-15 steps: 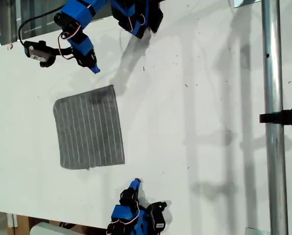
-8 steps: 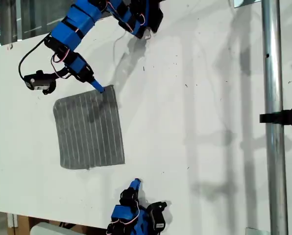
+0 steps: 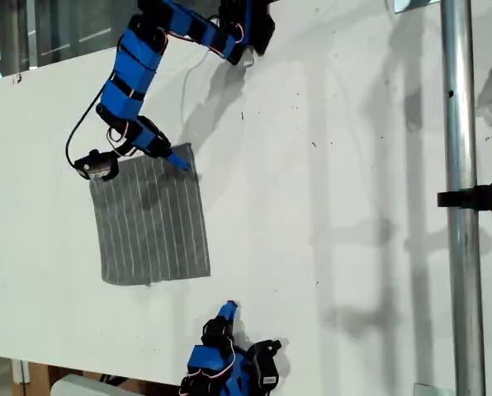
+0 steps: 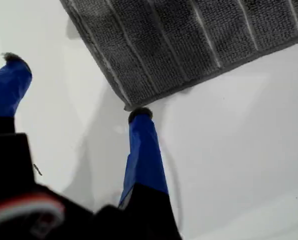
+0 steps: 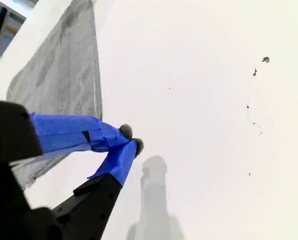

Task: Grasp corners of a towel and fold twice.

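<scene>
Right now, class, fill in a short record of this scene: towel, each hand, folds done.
towel: grey with white stripes, flat and unfolded on the white table, exterior view's left
my first hand: open, one fingertip at a towel corner, not gripping
my second hand: shut, empty, off the towel
folds done: none

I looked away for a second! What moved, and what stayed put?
My first gripper swung down from the exterior view's top to the towel's upper corner, jaws open, nothing grasped yet. The towel lies flat as before, and my second gripper stayed parked, shut.
</scene>
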Controlling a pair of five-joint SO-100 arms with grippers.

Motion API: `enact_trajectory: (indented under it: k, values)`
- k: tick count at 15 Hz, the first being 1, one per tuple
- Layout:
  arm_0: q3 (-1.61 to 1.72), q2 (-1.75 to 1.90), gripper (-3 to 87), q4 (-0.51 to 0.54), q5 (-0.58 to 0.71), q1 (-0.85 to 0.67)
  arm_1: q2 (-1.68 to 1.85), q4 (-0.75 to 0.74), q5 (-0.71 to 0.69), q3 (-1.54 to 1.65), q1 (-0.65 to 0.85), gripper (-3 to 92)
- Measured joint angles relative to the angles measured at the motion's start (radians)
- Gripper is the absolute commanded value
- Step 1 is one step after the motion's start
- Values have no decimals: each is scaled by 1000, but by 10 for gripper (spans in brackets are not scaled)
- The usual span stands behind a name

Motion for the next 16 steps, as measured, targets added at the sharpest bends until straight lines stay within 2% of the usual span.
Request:
enact_trajectory:
  k: [5,9,11,12,14,16]
  values:
    - [0,0,-28,0,0,0,-150,-75,-41,-2,49,366]
    - [0,0,-28,0,0,0,-221,-106,-58,-21,77,252]
    - [0,0,-28,0,0,0,-232,-106,-60,-37,77,163]
    - [0,0,-28,0,0,0,-232,-106,-60,-43,77,44]
    - [0,0,-28,0,0,0,-232,-106,-58,-58,77,-2]
    - [0,0,-28,0,0,0,-232,-104,-55,-58,75,-2]
